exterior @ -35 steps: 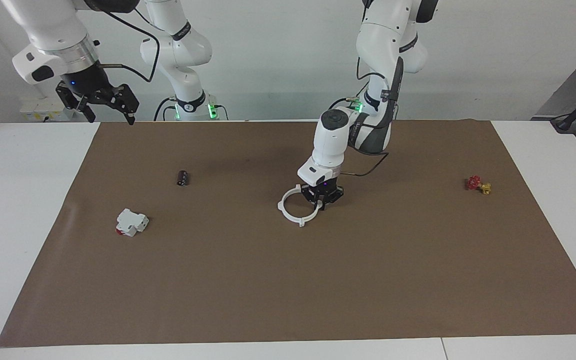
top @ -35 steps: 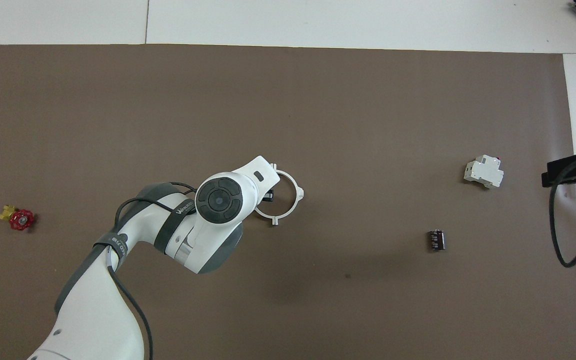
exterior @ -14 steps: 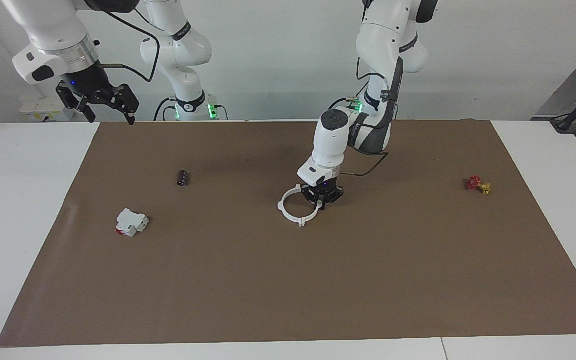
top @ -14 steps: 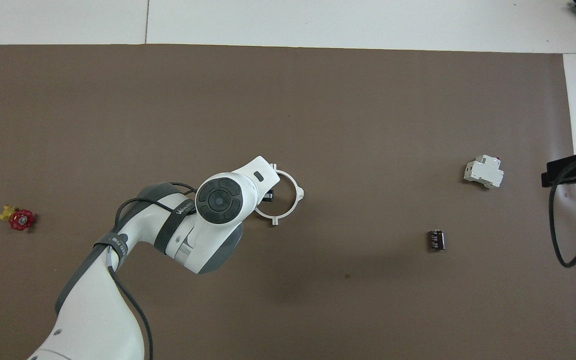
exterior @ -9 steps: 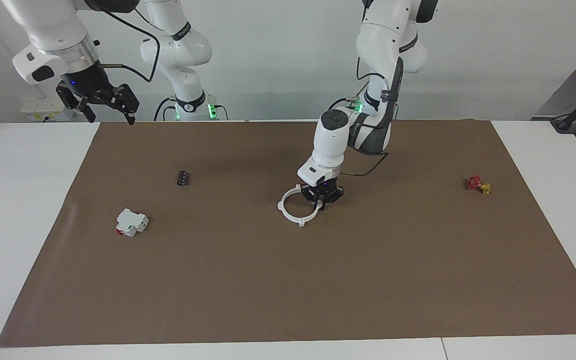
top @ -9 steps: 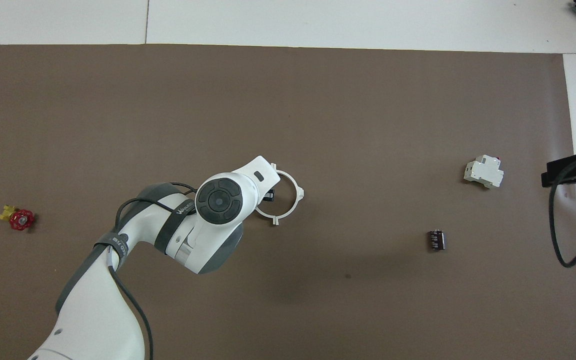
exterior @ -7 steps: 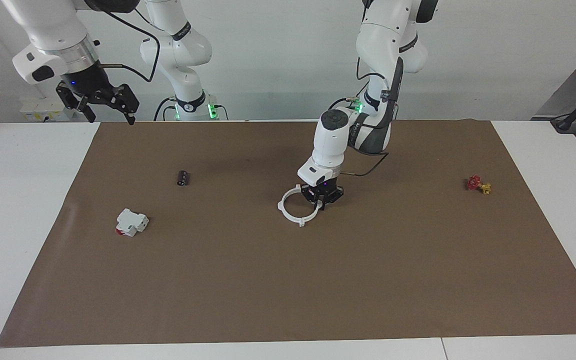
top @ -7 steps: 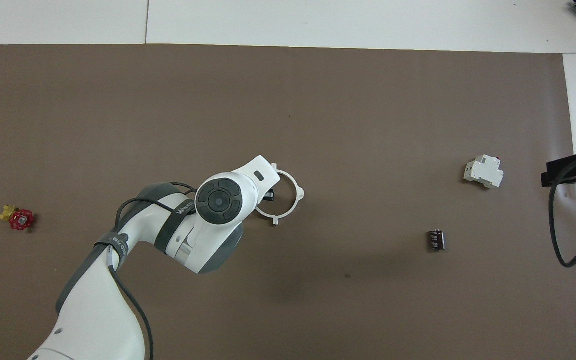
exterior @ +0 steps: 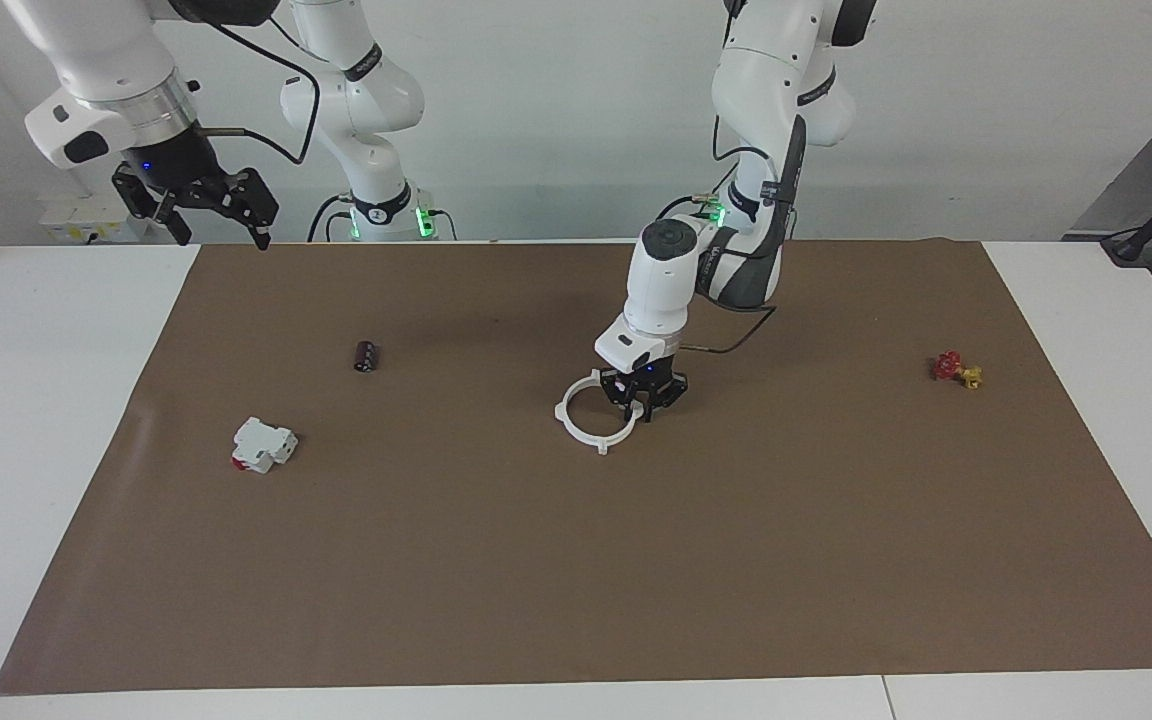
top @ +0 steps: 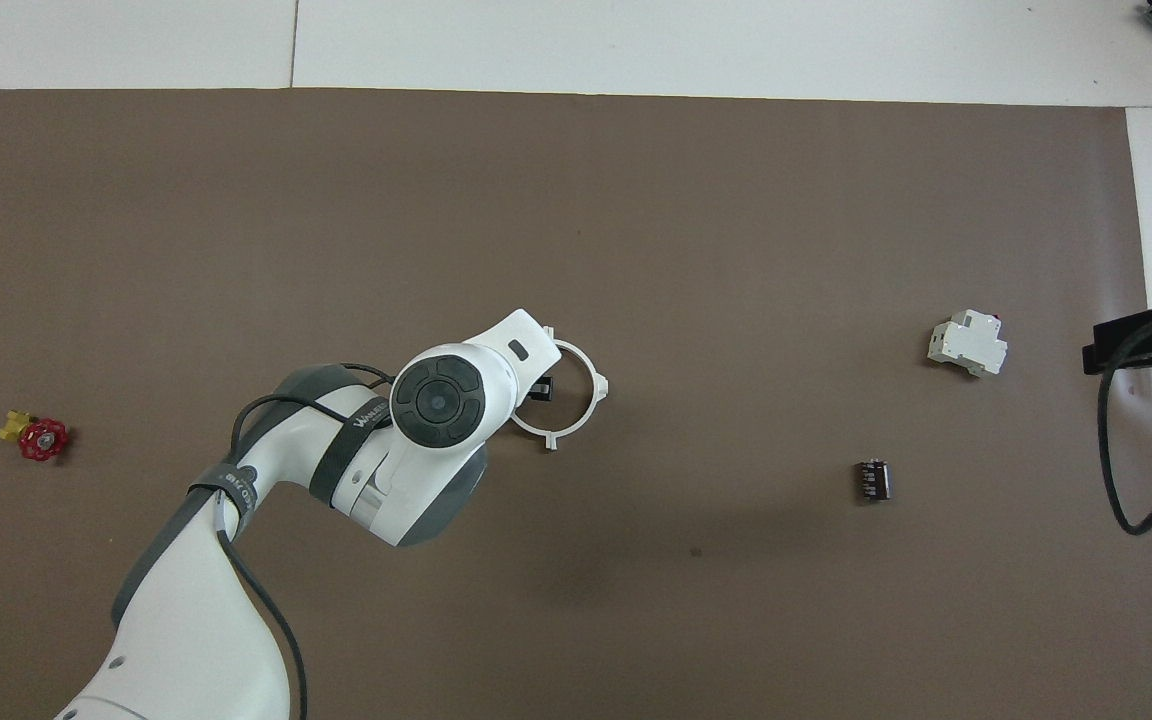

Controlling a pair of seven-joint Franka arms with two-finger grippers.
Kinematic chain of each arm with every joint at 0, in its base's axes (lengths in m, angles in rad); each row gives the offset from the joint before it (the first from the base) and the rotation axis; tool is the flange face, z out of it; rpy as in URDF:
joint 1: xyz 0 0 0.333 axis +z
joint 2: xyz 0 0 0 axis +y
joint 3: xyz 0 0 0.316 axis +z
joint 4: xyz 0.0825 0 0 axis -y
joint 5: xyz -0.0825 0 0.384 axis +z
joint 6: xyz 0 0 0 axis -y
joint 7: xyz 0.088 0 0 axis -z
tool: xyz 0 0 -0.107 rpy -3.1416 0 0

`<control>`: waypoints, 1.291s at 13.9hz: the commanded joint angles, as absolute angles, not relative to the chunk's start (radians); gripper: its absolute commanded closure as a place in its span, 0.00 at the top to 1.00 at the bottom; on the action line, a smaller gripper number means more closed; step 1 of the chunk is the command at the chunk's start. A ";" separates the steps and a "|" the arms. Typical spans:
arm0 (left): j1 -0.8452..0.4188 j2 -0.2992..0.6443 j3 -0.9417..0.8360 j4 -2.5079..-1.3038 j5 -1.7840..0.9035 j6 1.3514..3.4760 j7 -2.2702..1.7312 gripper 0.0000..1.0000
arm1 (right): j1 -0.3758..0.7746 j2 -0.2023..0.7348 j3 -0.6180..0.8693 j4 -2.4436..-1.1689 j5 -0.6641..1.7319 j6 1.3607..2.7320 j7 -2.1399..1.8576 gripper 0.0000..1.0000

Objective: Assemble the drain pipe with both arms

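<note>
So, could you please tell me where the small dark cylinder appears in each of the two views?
Facing view: the small dark cylinder lies on the brown mat toward the right arm's end, nearer the robots than the white block with red.
Overhead view: the same cylinder sits below the white block.
Shared landmark: the white drain pipe ring at mid-mat, under the left gripper.

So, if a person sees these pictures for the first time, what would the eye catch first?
Most likely the left gripper, down at the rim of the white drain pipe ring lying in the middle of the brown mat. Next, the right gripper, open and waiting high over the mat's side edge at the right arm's end. Then the small red and yellow valve, alone toward the left arm's end.
</note>
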State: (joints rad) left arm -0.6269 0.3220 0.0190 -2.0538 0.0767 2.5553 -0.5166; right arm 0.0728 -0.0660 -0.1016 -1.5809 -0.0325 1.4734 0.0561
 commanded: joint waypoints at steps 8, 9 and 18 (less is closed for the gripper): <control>-0.494 0.123 0.034 -2.033 0.097 2.255 -0.457 1.00 | 0.072 -0.087 -0.098 -1.608 -0.038 1.496 0.048 1.00; -0.480 0.100 0.035 -2.034 0.095 2.219 -0.421 1.00 | 0.072 -0.087 -0.098 -1.608 -0.038 1.496 0.048 1.00; -0.191 -0.035 0.037 -2.037 0.084 1.985 0.006 1.00 | 0.072 -0.087 -0.098 -1.608 -0.038 1.496 0.048 1.00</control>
